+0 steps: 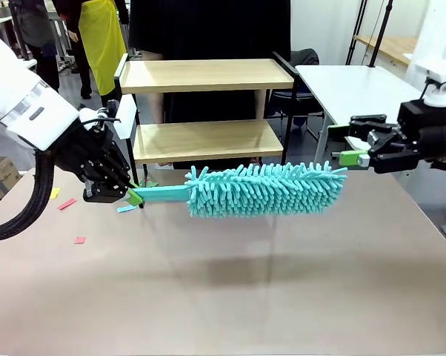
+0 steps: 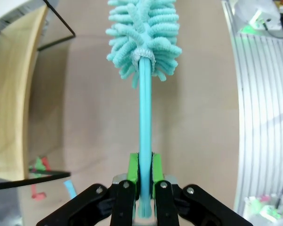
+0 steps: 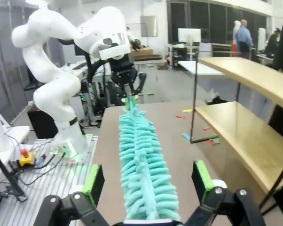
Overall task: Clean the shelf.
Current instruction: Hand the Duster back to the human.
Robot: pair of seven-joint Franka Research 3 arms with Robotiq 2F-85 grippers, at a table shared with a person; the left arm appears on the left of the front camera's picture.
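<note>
Worktop: brown surface (image 1: pixel 230 297), with small coloured paper scraps (image 1: pixel 66 203) lying below the left hand.
Room: a white table (image 1: pixel 356 85) stands behind the right hand; a person in black (image 1: pixel 208 30) stands beyond the shelf.
Shelf: the shelf (image 1: pixel 204 107) stands at the far edge of the worktop, between the two hands and beyond them, its two wood boards level.
Left hand: the left hand (image 1: pixel 132 195) comes in from the side and is clamped on the flat handle of a teal duster (image 1: pixel 264 189), held level above the worktop.
Right hand: the right hand (image 1: pixel 350 142) points inward with its fingers spread wide, the duster's fluffy tip just below them, contact unclear.
</note>
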